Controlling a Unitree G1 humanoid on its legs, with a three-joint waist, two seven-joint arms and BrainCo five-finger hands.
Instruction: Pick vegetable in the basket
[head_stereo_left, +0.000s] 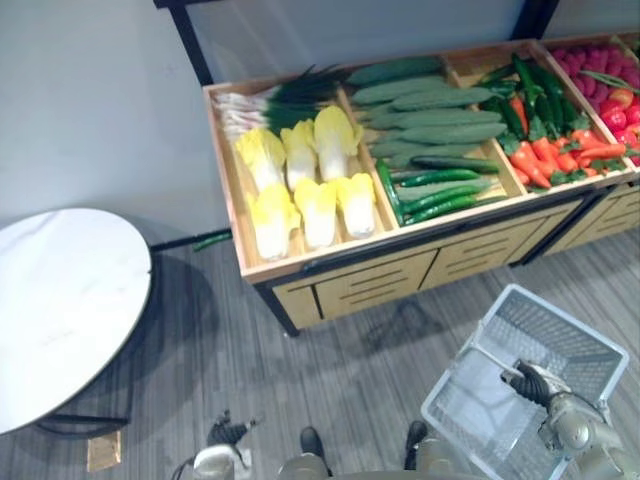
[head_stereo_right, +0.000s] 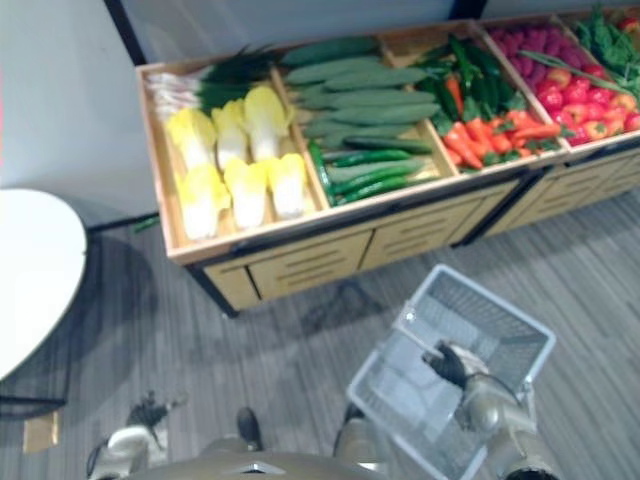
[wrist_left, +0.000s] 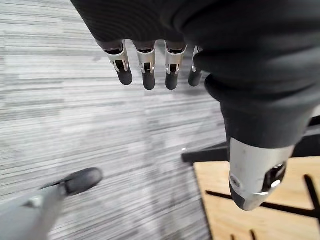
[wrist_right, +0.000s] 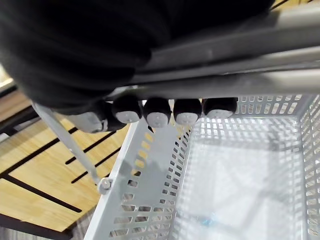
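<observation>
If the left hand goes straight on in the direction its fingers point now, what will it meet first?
Probably the grey floor, close beside the wooden stand: the left hand points down at it with nothing between, though depth is unclear.

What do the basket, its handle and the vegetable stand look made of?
Basket: white plastic, probably; moulded perforated walls, matte.
Handle: grey metal by its sheen, gripped by the right hand.
Vegetable stand: light wood or wood-look board, faint grain, slotted fronts.
</observation>
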